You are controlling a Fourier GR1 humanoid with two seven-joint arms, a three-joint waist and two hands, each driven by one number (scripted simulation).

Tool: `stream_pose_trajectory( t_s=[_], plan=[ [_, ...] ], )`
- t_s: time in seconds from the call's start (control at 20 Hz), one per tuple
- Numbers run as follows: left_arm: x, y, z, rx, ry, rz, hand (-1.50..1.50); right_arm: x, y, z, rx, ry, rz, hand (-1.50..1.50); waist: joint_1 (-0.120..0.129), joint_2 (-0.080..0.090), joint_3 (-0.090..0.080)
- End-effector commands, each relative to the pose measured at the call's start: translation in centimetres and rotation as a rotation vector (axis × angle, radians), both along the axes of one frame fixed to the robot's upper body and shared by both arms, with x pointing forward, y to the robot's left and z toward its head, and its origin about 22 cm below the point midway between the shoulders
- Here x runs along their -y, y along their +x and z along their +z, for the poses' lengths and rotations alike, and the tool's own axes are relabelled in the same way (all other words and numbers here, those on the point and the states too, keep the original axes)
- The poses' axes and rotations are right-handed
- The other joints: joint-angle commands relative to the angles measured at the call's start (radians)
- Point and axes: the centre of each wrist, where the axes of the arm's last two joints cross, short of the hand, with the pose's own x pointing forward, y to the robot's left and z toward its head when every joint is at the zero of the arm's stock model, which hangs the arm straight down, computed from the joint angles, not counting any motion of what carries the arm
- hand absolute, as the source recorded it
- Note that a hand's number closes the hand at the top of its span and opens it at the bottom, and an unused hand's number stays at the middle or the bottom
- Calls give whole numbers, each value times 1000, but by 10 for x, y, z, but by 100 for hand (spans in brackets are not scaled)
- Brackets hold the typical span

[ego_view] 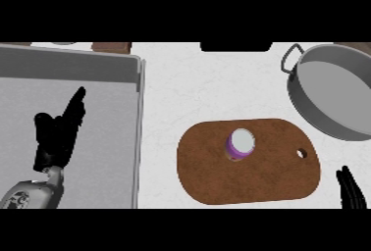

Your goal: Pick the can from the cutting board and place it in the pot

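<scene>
The can point(240, 143) stands on the cutting board point(246, 181), unpicked, so the right hand point(351, 188), fingers straight and empty beside the board, must first reach and grasp it, then carry it to the pot point(308, 104); the left hand point(58, 133) rests open at left

The cutting board point(250, 171) looks like matt brown wood, kinda grainy. The pot point(330, 93) is smooth grey metal with a dull sheen, the tabletop point(203, 83) pale marbled stone, and the can point(241, 143) has a shiny pale lid.

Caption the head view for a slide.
Can stands on the cutting board, empty pot at upper right; left robot hand and right robot hand open.
</scene>
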Motion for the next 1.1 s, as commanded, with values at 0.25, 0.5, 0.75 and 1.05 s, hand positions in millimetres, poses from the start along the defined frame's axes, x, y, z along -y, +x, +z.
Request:
stream_pose_trajectory(
  t_s=[0.25,0.5,0.75,1.05],
  plan=[
    [42,0,25,255,-165,-46,0,-44,-4,12,-200,10,-95,-150,54,7,5],
    [40,-1,25,245,-156,-45,0,-67,0,9,-345,-35,-157,-150,66,8,5],
    [52,-6,8,260,-174,-40,0,-89,24,29,-423,-54,-196,-150,52,7,11],
    [47,-24,-16,291,-193,-39,0,-117,57,37,-444,-59,-180,-150,41,4,16]
  ],
)
